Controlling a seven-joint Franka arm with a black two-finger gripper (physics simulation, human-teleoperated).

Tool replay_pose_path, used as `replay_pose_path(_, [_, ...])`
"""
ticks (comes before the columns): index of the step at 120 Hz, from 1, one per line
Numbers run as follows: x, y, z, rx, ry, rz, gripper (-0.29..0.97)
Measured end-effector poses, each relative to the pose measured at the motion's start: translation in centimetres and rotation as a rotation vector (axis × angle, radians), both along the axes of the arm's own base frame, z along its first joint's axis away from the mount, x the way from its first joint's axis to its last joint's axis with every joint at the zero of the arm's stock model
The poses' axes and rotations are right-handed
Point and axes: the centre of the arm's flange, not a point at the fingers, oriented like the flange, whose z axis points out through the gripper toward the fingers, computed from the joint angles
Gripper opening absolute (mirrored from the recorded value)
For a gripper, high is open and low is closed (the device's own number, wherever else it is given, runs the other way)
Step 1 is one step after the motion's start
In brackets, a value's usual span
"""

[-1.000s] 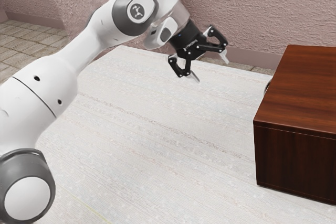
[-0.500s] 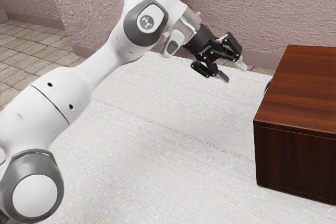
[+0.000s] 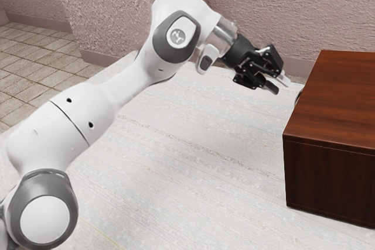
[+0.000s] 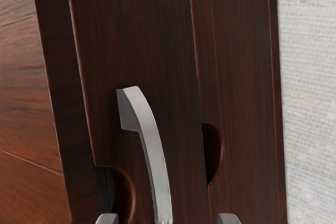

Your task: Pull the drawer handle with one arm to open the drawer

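Observation:
A dark wooden cabinet (image 3: 340, 115) stands on the table at the exterior view's right. Its drawer front (image 4: 157, 51) faces my hand, and a curved grey metal handle (image 4: 149, 150) runs along it. A sliver of that handle (image 3: 298, 96) peeks out at the cabinet's left face in the exterior view. My gripper (image 3: 279, 84) hovers a short way off that face, open and empty, pointing at the drawer. In the wrist view the two grey fingertips (image 4: 107, 217) sit on either side of the handle's near end without touching it.
The white textured table (image 3: 176, 162) stretches wide in front of the cabinet. A pink rough wall (image 3: 293, 4) runs behind, with tiled floor (image 3: 29, 51) at the exterior view's left. My own arm (image 3: 117, 98) crosses the table from the left.
My arm has swung toward the exterior view's right, carrying the open gripper from mid-table to just beside the cabinet's drawer face. The cabinet has not moved.

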Motion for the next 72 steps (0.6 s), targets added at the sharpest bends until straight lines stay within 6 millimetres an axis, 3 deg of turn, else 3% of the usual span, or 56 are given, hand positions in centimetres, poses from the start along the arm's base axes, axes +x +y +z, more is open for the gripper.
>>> replay_pose_path(38, [0.3,-2.2,-0.8,-0.008,-0.006,-0.015,0.16])
replay_pose_path(72, [0.7,-2.7,-2.3,0.010,0.007,-0.013,0.13])
